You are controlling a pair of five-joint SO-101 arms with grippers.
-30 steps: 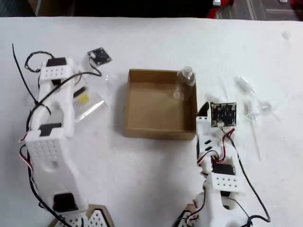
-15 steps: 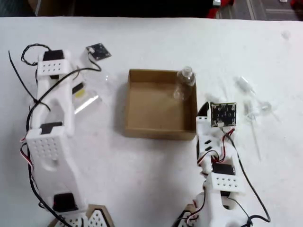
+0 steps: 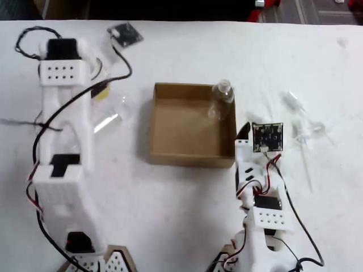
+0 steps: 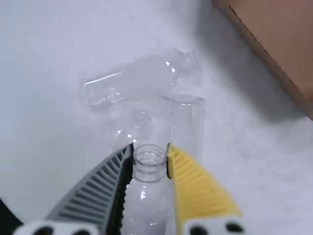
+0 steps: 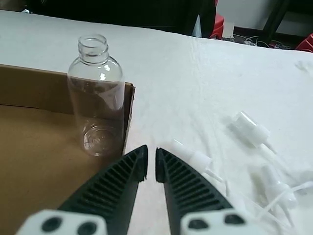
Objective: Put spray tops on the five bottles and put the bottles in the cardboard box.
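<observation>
The left gripper (image 4: 149,152) has its fingers pinched on the neck of one clear bottle (image 4: 145,198) over the tabletop (image 3: 187,215), near a lying bottle (image 4: 139,83) and perhaps two more, which are hard to tell apart. The right gripper (image 5: 150,164), its fingers all but pressed together and holding nothing, sits beside the cardboard box (image 3: 193,160). One upright bottle (image 5: 95,93) stands in a corner of the box, and at least three spray tops (image 5: 249,128) lie near it.

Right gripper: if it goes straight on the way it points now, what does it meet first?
The right gripper has bare table ahead, between the cardboard box wall and the nearest spray top; it might brush that top. Depth is unclear.
</observation>
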